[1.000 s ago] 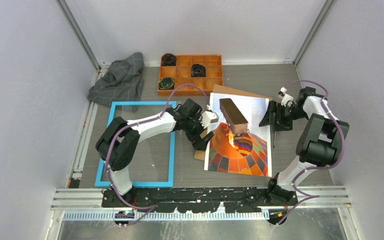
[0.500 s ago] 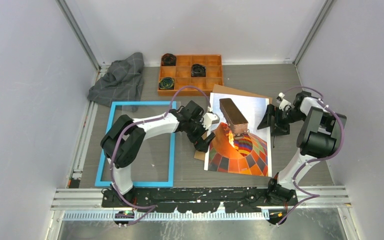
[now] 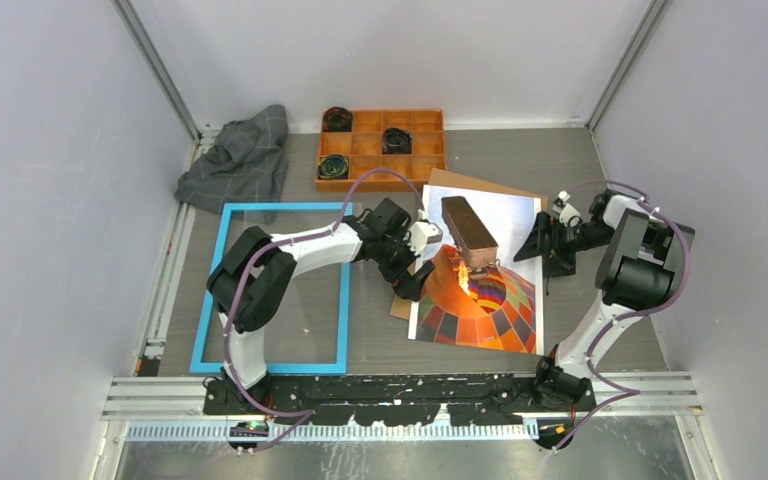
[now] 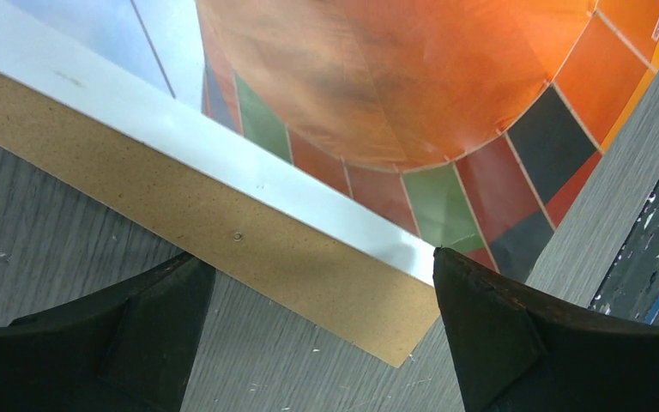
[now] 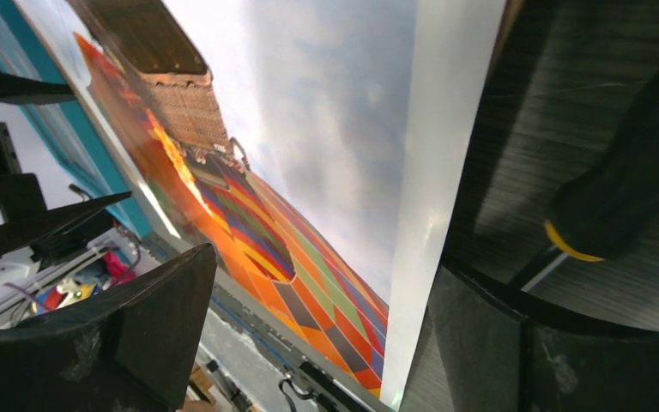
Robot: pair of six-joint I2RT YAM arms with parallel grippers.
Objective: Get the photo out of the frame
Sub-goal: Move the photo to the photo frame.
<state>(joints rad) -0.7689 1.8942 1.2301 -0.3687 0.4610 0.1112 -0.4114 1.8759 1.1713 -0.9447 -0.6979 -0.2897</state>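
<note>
My left gripper (image 4: 322,283) stands fully spread and grips nothing. Its black fingers straddle a corner of the backing board (image 4: 180,215), a flat sheet of speckled brown fibreboard. My right gripper (image 5: 322,292) is likewise wide apart and empty, at the right edge of the photo (image 3: 480,275). The photo, a glossy rectangular print with a white margin, lies on that board, outside the frame (image 3: 215,290). The frame, a thin bright blue rectangle, lies flat to the left, apart from the photo. A black-handled tool (image 5: 626,197) rests beside the right fingers. The table (image 3: 600,170) is grey with a wood-grain pattern. Plain pale walls (image 3: 60,200) enclose it.
</note>
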